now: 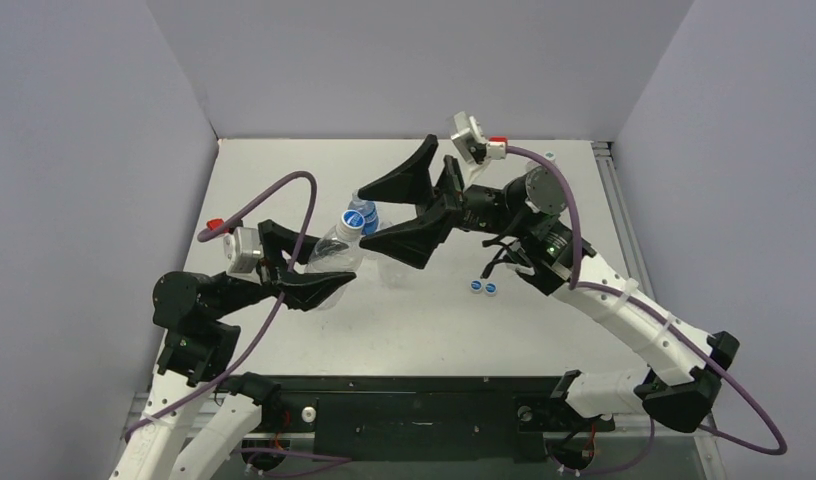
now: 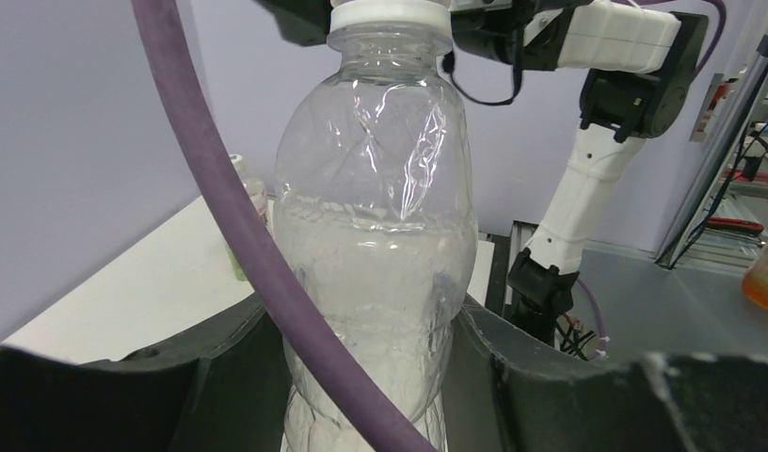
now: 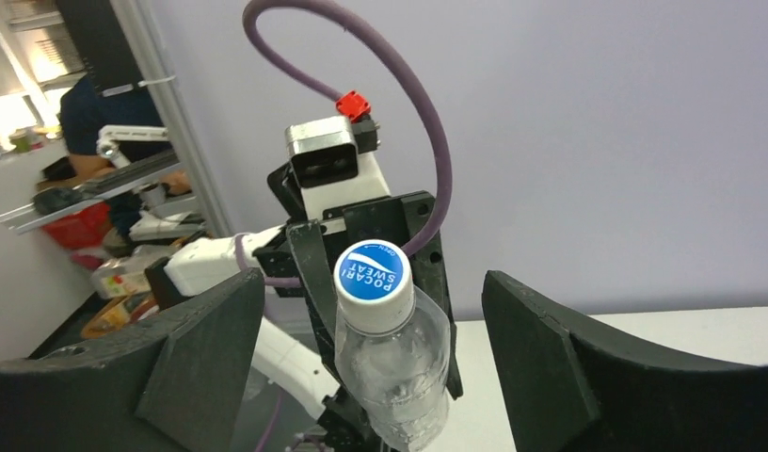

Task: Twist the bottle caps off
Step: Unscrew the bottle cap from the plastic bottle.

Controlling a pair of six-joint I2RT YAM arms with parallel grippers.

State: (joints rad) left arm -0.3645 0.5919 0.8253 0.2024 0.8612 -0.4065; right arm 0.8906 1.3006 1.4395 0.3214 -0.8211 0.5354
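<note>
My left gripper (image 2: 366, 377) is shut on the body of a clear plastic bottle (image 2: 376, 245) and holds it tilted above the table (image 1: 314, 262). The bottle's cap (image 3: 373, 273), white with a blue printed top, sits on the neck. My right gripper (image 3: 371, 294) is open, one finger on each side of that cap and neither touching it. In the top view the cap (image 1: 354, 221) lies between the spread right fingers (image 1: 414, 240). Two loose blue caps (image 1: 483, 288) lie on the table to the right.
Another clear bottle (image 1: 396, 268) stands on the white table (image 1: 284, 170) under the right gripper's near finger. Something blue (image 1: 368, 209) shows just behind the held cap. A green-labelled bottle (image 2: 241, 221) stands by the far wall. Grey walls enclose three sides.
</note>
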